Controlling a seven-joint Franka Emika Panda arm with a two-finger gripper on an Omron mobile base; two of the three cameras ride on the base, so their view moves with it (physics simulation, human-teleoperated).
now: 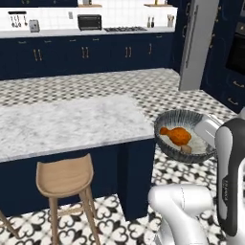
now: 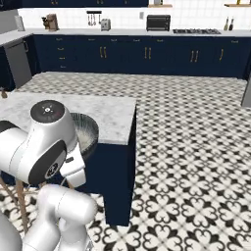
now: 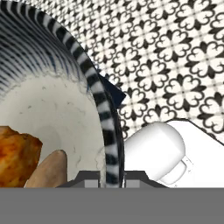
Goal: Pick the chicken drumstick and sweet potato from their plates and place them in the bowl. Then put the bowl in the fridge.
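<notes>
The tool (image 3: 112, 177) was clenched on the rim of the bowl (image 1: 178, 119), carried off the table (image 1: 72, 122) corner over open floor (image 2: 196, 147); drumstick (image 1: 177, 135) and sweet potato (image 1: 186, 149) lay inside.
</notes>
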